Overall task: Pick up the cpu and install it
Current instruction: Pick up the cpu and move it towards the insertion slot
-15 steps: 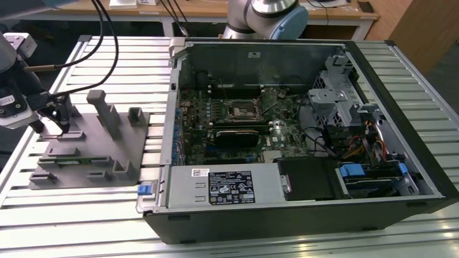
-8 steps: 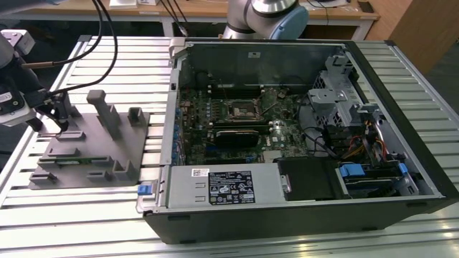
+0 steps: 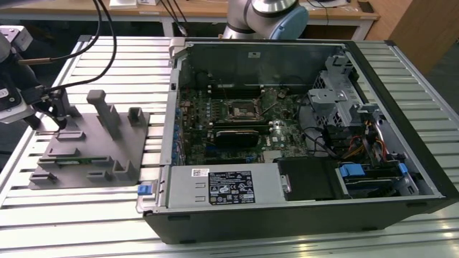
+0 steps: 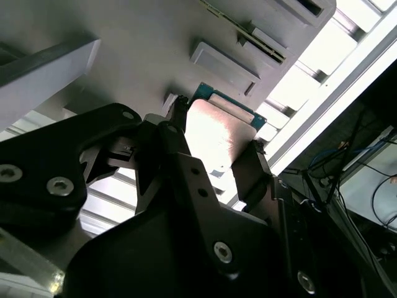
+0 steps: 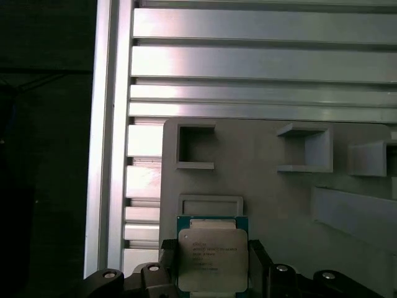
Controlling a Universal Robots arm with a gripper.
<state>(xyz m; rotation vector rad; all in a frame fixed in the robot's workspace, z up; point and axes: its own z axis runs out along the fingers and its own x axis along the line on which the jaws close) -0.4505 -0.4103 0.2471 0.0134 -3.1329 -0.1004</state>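
Gripper (image 3: 61, 112) over end of grey fixture (image 3: 93, 156) at exterior view's left, on slatted table (image 3: 72, 220). Gripper pinching cpu (image 5: 213, 256) by two opposite edges, black finger (image 5: 166, 264) on each side, silvery top toward first wrist camera. In second wrist view, cpu (image 4: 217, 130) between fingertips, glare on lid. Shallow square pocket (image 5: 211, 205) in fixture just beyond gripper. Open computer case (image 3: 301, 207) well apart from gripper, toward exterior view's right, with socket frame (image 3: 244, 110) inside.

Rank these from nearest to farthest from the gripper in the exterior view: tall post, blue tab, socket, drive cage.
From the gripper:
1. Tall post, on the fixture beside it.
2. Blue tab, at the case's corner.
3. Socket, mid-case.
4. Drive cage, at the exterior view's right.
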